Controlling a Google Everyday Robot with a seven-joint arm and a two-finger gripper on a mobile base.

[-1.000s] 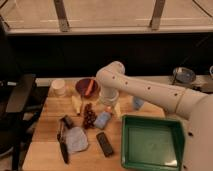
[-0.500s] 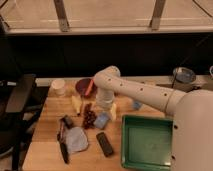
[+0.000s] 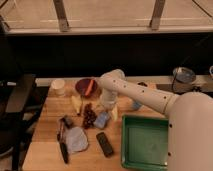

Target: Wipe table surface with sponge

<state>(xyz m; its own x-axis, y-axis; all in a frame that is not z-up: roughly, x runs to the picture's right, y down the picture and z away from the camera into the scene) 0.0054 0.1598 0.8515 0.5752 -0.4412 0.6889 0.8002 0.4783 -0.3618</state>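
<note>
The sponge (image 3: 101, 120) is a small light-blue block lying on the tan wooden plank table surface (image 3: 50, 117), between a dark red grape cluster (image 3: 89, 117) and my gripper's pale yellow finger (image 3: 115, 113). My white arm reaches in from the right, bends at the elbow (image 3: 112, 80) and points down. The gripper (image 3: 106, 107) hangs just above the sponge's far edge. I cannot tell whether it touches the sponge.
A green square tray (image 3: 145, 142) sits at the right front. A black remote-like bar (image 3: 104, 144), a grey-blue cloth (image 3: 76, 140) and a black-handled tool (image 3: 62, 147) lie in front. A red bowl (image 3: 86, 86), a white cup (image 3: 59, 86) and a yellow banana (image 3: 76, 104) stand behind.
The arm has lowered, bringing the gripper down closer to the sponge. The objects on the table have not moved.
</note>
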